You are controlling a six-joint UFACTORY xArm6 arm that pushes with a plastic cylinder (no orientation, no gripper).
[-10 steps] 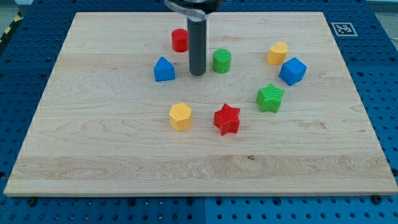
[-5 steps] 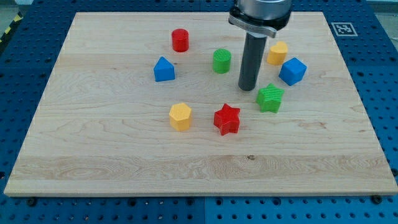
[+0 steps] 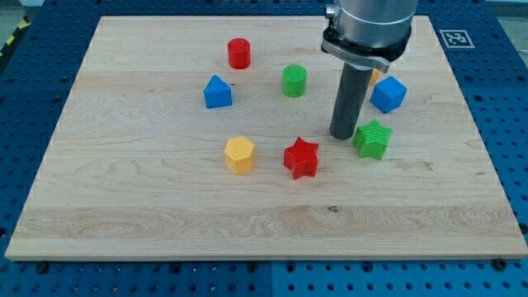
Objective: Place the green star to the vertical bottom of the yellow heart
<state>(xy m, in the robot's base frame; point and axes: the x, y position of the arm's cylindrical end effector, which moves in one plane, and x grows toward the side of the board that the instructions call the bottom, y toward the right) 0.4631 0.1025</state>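
Note:
The green star [image 3: 372, 139] lies right of the board's middle. My tip [image 3: 342, 136] stands against its left side, touching or nearly so. The yellow heart [image 3: 374, 77] is above the star and almost wholly hidden behind the rod; only a sliver shows. The star lies roughly below the heart, with the blue cube [image 3: 388, 94] just up and to the right of the star.
A red star [image 3: 301, 157] lies left of my tip and a yellow hexagonal block [image 3: 239, 154] further left. A green cylinder [image 3: 294, 80], a blue block [image 3: 218, 91] and a red cylinder [image 3: 239, 53] lie at the upper middle of the wooden board [image 3: 124, 206].
My tip has moved from the upper middle to the right and down, reached the green star and pushed it a little down and to the right. The rod now covers the yellow heart.

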